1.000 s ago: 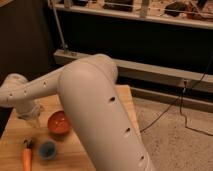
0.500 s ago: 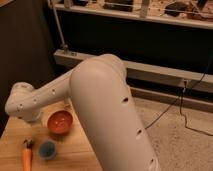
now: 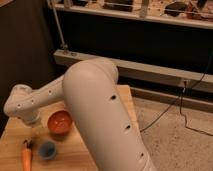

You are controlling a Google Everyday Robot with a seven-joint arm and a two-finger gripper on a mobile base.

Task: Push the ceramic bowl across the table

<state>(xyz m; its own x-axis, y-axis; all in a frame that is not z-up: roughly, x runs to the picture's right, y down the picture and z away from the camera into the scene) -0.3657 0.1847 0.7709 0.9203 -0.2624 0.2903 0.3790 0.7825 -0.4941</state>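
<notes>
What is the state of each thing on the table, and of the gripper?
ceramic bowl: upright on the table, looks empty.
blue cup: upright, apart from the bowl, nearer the camera.
carrot: lying flat, beside the cup towards the picture's left.
gripper: low over the table, close to the bowl; contact cannot be told.

Over approx. 1 s, the robot's arm has sunk toward the left edge of the tabletop. Its wrist end sits lower than before and the forearm slopes down more steeply. The gripper, previously slightly higher, now hangs level w/ the ceramic bowl, just left of it.
</notes>
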